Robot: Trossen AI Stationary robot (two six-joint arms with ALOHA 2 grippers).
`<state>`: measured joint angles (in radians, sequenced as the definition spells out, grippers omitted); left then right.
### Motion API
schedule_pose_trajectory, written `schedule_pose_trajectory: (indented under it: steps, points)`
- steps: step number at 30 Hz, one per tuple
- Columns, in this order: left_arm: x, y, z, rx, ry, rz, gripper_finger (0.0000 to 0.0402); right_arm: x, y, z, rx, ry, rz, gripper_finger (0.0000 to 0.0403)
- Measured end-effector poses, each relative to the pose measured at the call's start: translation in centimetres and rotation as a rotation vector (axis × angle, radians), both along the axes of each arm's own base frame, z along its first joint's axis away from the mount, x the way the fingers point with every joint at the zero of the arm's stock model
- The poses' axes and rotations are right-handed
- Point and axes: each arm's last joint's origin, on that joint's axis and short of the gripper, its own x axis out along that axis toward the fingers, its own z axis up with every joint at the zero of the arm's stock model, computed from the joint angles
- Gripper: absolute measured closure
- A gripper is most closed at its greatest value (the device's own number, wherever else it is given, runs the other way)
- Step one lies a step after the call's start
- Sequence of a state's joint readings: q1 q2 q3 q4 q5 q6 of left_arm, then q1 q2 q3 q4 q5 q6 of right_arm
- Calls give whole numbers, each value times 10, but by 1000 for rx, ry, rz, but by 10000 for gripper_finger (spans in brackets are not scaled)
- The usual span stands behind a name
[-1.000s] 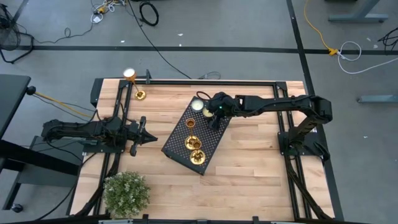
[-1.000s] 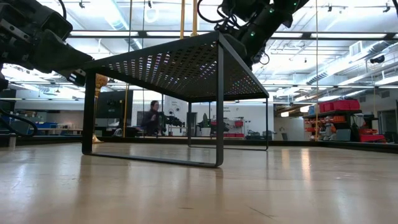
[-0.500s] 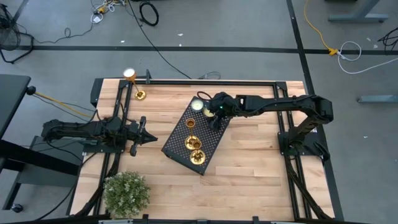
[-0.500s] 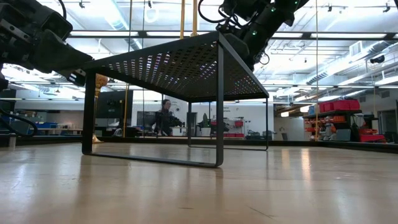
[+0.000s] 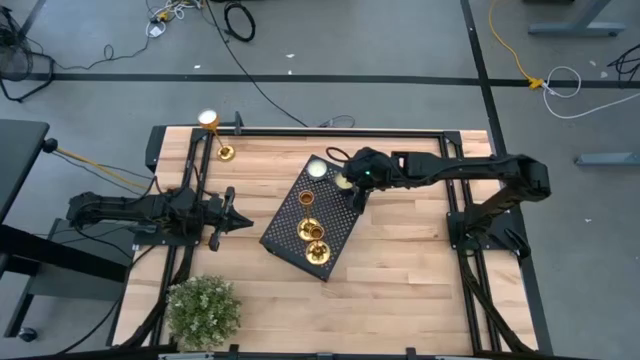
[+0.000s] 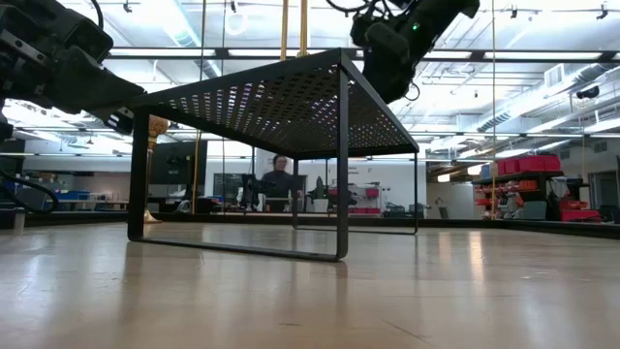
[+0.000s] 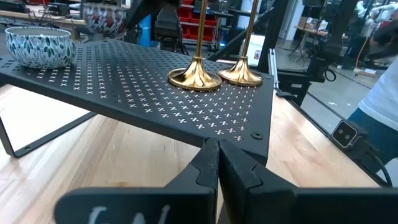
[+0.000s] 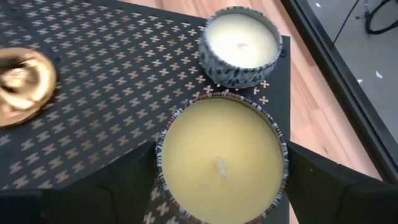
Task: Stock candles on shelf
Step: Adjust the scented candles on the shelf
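Right end effector closed around a yellow tin candle, over the far end of the black shelf, beside a small patterned candle. Two gold candlesticks upright on the shelf, a third on the worktop. Left end effector pinched closed, empty, just beside the shelf.

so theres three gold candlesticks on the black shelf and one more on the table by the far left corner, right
Not quite: the high view shows two gold candlesticks on the black shelf, not three. The one on the table by the far left corner is right.
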<state>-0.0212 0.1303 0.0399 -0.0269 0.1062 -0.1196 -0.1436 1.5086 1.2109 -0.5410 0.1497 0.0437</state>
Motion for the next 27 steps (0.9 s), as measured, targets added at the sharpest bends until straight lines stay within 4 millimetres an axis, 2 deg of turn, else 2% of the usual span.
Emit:
schedule_pose_trajectory:
  steps: [3, 11, 16, 27]
  points:
    - [0, 0, 0, 0, 0, 0, 387, -6, 4, 1, 3, 14, 7, 100]
    - [0, 0, 0, 0, 0, 0, 387, -23, 10, -16, 39, 55, -17, 100]
    - [0, 0, 0, 0, 1, 0, 387, -25, 10, -24, 42, 67, -20, 100]
    - [0, 0, 0, 0, 1, 1, 387, -26, 9, -25, 26, 75, -24, 100]
